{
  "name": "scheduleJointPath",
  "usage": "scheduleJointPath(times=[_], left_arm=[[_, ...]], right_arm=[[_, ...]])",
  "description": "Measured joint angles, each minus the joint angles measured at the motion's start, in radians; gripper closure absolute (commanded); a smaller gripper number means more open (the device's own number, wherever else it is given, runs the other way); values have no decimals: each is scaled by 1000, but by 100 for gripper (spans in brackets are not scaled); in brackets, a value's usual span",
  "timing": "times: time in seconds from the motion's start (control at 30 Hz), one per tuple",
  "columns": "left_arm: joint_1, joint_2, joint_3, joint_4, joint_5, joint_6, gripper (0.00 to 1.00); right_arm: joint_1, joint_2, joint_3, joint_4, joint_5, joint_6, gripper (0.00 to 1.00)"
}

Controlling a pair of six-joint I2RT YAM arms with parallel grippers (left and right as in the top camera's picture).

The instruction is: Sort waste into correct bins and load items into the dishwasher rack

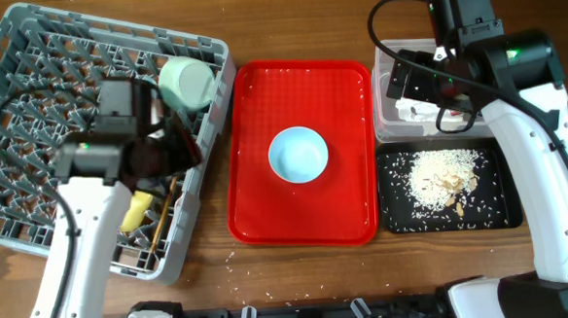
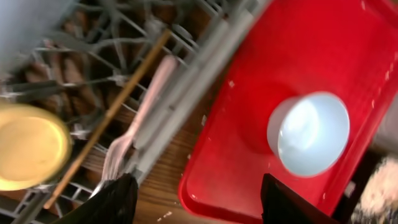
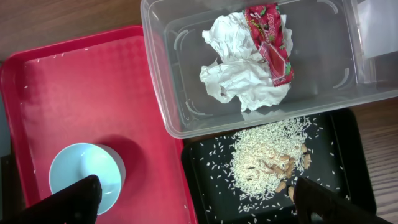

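Mint-blue bowl sits upright, alone, mid red tray, between the arms. Left gripper, jaws wide and empty, hovers at the dishwasher rack edge; the bowl lies to its right. Right gripper, jaws even wider and empty, hangs over the clear tub.

Red tray, mint-blue bowl

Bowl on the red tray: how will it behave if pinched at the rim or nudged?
The bowl looks rigid and thin-walled, so probably light and stiff under a rim pinch. Its glossy surface may be slippery. Sitting upright and low on the smooth red tray, it would likely slide rather than tip.
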Motion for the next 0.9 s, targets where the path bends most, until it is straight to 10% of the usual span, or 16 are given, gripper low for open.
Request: scheduleJointPath(times=[0.67,0.9], left_arm=[[-63,248,-67,224,-37,52,96],[-87,262,-72,330,-37,64,75]], right_arm=[[0,0,0,3,0,0,0],[0,0,0,3,0,0,0]])
